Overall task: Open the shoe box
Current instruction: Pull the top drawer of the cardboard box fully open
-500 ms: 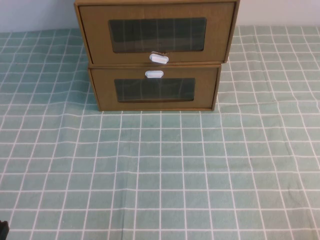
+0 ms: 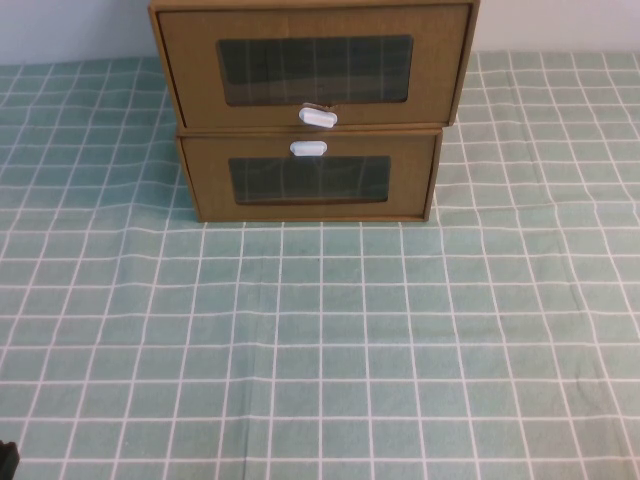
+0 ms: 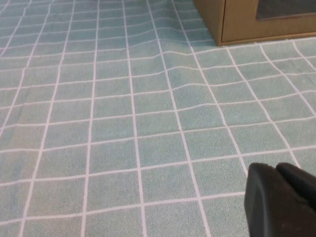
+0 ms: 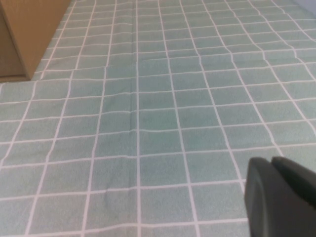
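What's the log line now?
upper box: closed | lower box: closed | left claw: shut, clear of boxes | right claw: shut, clear of boxes

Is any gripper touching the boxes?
No, the left gripper and right gripper are both over the cloth, apart from the boxes.

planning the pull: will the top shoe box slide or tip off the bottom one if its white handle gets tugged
Likely slides: the top shoe box is only stacked on the bottom box. Its cardboard look suggests light weight. The white handle is small, possibly slippery. Left gripper and right gripper, both shut, sit low over the tablecloth, off the boxes.
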You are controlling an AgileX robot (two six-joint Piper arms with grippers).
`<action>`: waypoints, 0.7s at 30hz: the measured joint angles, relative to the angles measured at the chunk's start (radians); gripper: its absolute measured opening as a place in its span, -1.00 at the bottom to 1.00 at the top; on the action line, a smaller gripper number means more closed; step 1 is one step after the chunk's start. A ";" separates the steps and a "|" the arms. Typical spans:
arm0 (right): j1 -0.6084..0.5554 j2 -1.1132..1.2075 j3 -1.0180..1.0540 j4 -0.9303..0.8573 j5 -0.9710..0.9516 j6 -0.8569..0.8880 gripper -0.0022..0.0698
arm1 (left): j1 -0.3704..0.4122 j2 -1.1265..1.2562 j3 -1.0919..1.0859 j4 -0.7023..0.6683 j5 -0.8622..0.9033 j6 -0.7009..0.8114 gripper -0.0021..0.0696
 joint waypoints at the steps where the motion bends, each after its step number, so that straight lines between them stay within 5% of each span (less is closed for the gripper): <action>1: 0.000 0.000 0.000 0.000 0.000 0.000 -0.98 | 0.000 0.000 0.000 0.000 0.000 0.000 -0.96; 11: 0.000 0.000 0.000 0.000 -0.056 0.000 -0.98 | 0.000 0.000 0.000 0.000 -0.034 0.000 -0.96; 21: 0.000 0.000 0.000 0.000 -0.357 0.000 -0.98 | 0.000 0.000 0.000 0.000 -0.367 0.000 -0.96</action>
